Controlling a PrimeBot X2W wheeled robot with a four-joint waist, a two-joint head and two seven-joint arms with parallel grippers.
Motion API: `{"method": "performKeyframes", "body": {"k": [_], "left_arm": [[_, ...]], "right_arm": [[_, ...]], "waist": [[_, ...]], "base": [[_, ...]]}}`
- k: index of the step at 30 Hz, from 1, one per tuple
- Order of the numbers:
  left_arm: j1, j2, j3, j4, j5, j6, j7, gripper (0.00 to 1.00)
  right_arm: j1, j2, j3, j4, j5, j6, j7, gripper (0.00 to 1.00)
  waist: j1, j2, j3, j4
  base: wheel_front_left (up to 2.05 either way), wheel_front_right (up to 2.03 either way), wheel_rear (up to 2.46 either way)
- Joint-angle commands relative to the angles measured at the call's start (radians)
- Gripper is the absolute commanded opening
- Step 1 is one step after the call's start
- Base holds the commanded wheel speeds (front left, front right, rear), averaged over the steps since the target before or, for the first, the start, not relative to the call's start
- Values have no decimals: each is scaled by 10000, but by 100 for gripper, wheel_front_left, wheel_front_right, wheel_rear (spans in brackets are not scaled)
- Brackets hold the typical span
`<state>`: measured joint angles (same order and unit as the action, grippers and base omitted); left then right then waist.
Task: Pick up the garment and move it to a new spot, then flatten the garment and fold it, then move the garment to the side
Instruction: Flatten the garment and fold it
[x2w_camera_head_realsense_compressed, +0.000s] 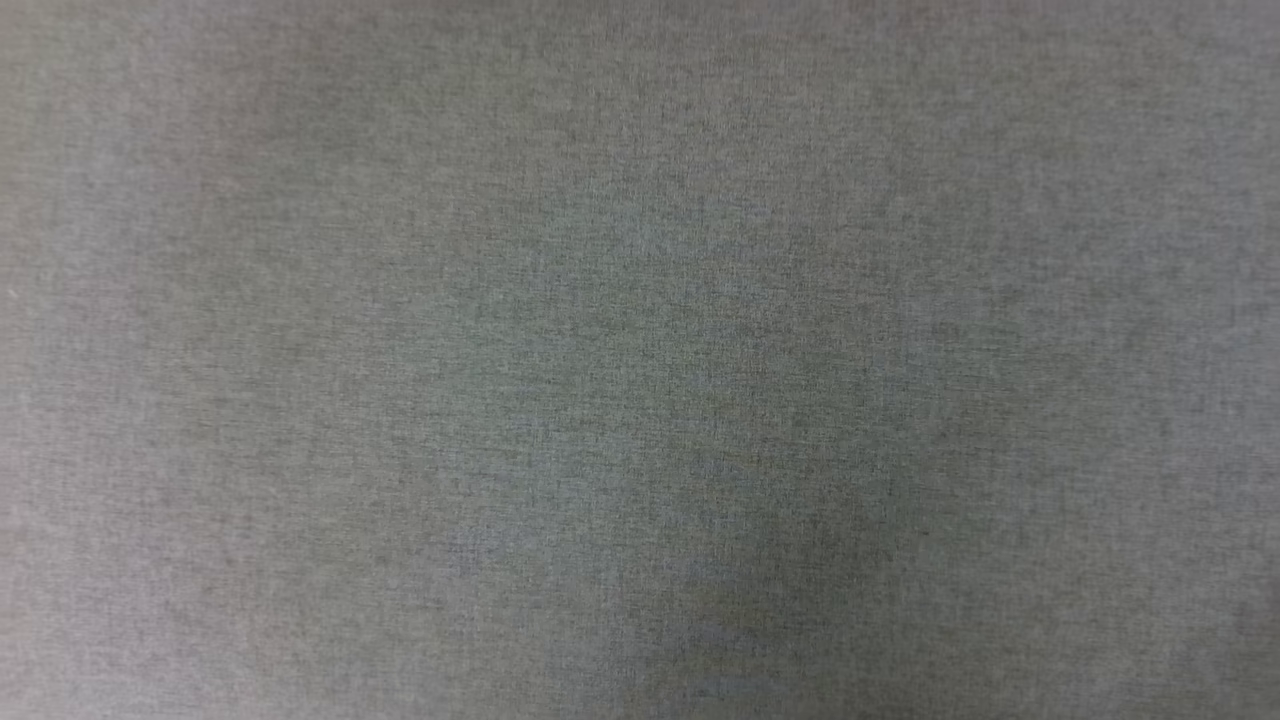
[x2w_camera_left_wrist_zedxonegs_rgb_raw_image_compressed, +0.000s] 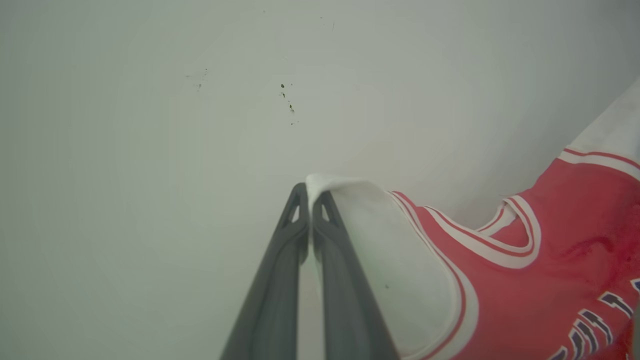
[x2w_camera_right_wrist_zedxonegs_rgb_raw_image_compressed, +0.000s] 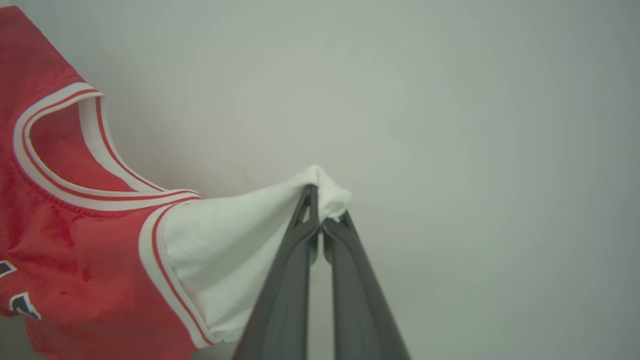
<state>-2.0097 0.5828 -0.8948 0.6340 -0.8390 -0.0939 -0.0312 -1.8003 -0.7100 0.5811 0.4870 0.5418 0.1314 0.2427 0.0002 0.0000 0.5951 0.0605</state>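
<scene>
Plainly, one red jersey T-shirt (x2w_camera_left_wrist_zedxonegs_rgb_raw_image_compressed: 525, 295) hung between two grippers before a pale surface (x2w_camera_left_wrist_zedxonegs_rgb_raw_image_compressed: 150, 150). The left gripper (x2w_camera_left_wrist_zedxonegs_rgb_raw_image_compressed: 308, 200) was clamped tight on one white sleeve (x2w_camera_left_wrist_zedxonegs_rgb_raw_image_compressed: 390, 260), and the right gripper (x2w_camera_right_wrist_zedxonegs_rgb_raw_image_compressed: 320, 212) on the other. Both pinches looked thin, so a hard pull apart could have slipped one free.

The garment (x2w_camera_left_wrist_zedxonegs_rgb_raw_image_compressed: 525, 260) spans the gap between left gripper (x2w_camera_left_wrist_zedxonegs_rgb_raw_image_compressed: 311, 192) and right gripper (x2w_camera_right_wrist_zedxonegs_rgb_raw_image_compressed: 325, 205); pale surface (x2w_camera_left_wrist_zedxonegs_rgb_raw_image_compressed: 150, 150) elsewhere lies open.
</scene>
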Motion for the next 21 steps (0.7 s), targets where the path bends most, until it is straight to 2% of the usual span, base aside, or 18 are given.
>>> {"method": "performKeyframes", "body": {"k": [1, 6, 12, 17, 21], "left_arm": [[-84, -103, -25, 163, -22, -28, -56, 0], [286, -215, -176, 725, -122, -172, -368, 0], [1217, -281, -324, 1016, -402, -262, -965, 0], [2608, -16, -453, 863, -626, -265, -1552, 0], [4039, 327, -443, 298, -900, -43, -1886, 0]], "right_arm": [[-294, 121, 150, 222, 20, -14, -158, 0], [-518, 286, 1038, 920, 292, -14, -611, 0], [123, 266, 1961, 1474, 833, -14, -1362, 0], [1173, 129, 2610, 1566, 1455, -14, -2130, 0], [2302, -105, 3092, 1332, 1995, -14, -2701, 0]], "waist": [[-2, 0, 166, -1], [-2, 0, 453, 1], [-2, 0, 424, 6], [-2, 0, -97, -58], [-2, 0, -682, -87]], "base": [[0, 0, 0], [0, 0, 0], [0, 0, 0], [0, 0, 0], [0, 0, 0]]}}
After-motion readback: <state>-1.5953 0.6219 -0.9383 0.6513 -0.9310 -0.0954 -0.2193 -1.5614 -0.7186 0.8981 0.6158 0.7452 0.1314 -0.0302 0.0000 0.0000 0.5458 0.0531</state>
